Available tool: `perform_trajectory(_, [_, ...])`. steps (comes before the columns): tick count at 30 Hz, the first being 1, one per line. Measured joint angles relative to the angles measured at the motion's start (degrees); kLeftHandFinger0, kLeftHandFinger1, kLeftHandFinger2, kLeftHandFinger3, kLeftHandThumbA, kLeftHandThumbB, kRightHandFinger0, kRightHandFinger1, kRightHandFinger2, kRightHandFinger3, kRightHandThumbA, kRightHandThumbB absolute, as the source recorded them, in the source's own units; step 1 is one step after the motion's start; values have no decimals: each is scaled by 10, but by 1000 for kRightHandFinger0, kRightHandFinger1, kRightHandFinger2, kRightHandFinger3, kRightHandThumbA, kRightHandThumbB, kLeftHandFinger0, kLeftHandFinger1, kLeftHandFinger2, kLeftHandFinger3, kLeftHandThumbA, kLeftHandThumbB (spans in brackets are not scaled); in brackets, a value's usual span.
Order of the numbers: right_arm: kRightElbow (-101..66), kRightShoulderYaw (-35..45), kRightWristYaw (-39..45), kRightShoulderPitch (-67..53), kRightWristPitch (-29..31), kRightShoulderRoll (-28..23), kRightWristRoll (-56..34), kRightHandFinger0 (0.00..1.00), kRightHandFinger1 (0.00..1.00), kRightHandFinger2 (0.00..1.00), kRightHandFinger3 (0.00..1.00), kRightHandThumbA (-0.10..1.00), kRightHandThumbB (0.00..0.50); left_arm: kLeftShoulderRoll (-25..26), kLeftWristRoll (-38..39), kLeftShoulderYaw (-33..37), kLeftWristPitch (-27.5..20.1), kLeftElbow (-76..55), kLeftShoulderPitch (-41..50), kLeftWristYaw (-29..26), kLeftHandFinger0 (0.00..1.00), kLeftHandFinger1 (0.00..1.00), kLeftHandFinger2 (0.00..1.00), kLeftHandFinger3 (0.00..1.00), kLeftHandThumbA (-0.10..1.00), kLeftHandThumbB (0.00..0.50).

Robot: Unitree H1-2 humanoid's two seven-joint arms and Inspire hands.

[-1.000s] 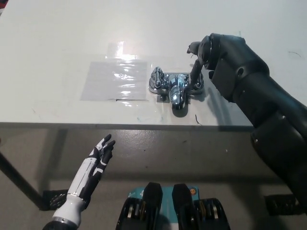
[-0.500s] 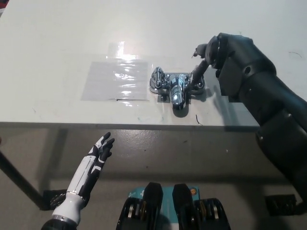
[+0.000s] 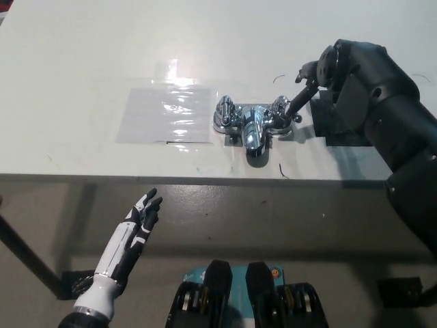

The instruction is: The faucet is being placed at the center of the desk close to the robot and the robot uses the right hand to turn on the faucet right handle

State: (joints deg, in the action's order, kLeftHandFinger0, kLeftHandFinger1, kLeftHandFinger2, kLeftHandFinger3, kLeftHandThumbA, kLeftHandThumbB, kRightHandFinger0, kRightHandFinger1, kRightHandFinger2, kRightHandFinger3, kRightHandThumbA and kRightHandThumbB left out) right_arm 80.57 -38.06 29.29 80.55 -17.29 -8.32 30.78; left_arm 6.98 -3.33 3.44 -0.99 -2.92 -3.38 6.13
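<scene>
1 faucet [image 3: 251,126], 2 handles [image 3: 224,109], R robot hand [image 3: 322,74]

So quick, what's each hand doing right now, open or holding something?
Left hand: open, holding nothing, resting low.
Right hand: at the faucet's right handle; open, not gripping it.

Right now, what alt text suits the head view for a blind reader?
The black right robot hand is at the right handle of a chrome faucet on a white desk; the white left robot hand rests open below the edge.
</scene>
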Motion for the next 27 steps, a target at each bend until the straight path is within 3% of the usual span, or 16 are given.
perform_trajectory(6, [0,-1,0,0,0,-6,1,1000,1000,1000,1000,1000,300,0,1,-1,0,0,0,0,1000,1000,1000,1000,922,93])
perform_trajectory(8, [0,-3,-2,0,1,-6,3,1000,1000,1000,1000,1000,348,0,1,-2,1,0,0,0,1000,1000,1000,1000,920,95])
perform_trajectory(11, [-3,-5,-20,-1,0,-6,5,1000,1000,1000,1000,1000,269,0,2,-4,0,0,0,0,1000,1000,1000,1000,935,88])
perform_trajectory(16, [-8,8,-64,-15,-1,-4,4,1000,1000,1000,1000,981,242,0,1,-4,0,2,0,0,1000,1000,1000,1000,928,93])
perform_trajectory(19, [-8,14,-95,-23,-2,-3,4,1000,1000,1000,1000,968,251,0,2,-4,0,3,0,0,1000,1000,1000,1000,913,101])
perform_trajectory(27, [-8,28,-159,-33,-4,-3,3,1000,1000,1000,1000,944,281,0,3,-4,0,6,0,0,1000,1000,1000,1000,881,31])
